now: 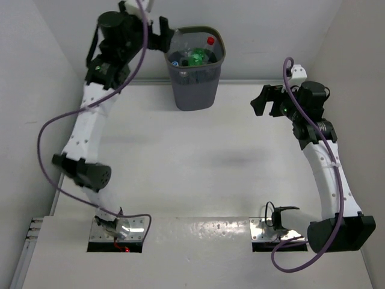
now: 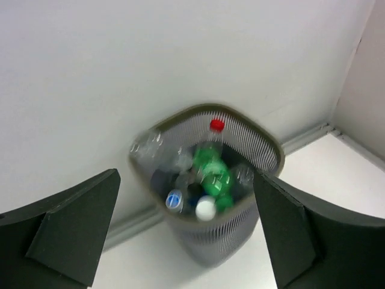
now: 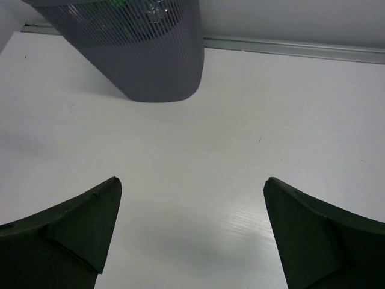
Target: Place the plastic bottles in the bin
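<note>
The dark grey mesh bin [image 1: 212, 84] stands at the back of the table against the wall. Several plastic bottles [image 1: 195, 58] lie inside it: a green one [image 2: 212, 171], a red-capped one [image 2: 216, 125], one with a white cap [image 2: 206, 208] and one with a blue cap [image 2: 174, 200]. A clear bottle [image 2: 147, 144] shows blurred at the bin's left rim. My left gripper [image 1: 162, 31] hangs open beside and above the bin's left rim [image 2: 274, 150], nothing between its fingers. My right gripper [image 1: 263, 99] is open and empty, to the right of the bin [image 3: 156, 54], pointing at it.
White walls close in the table at the back and on both sides. A grey strip [image 3: 289, 48] runs along the foot of the back wall. A purple cable [image 1: 57, 120] loops off the left arm.
</note>
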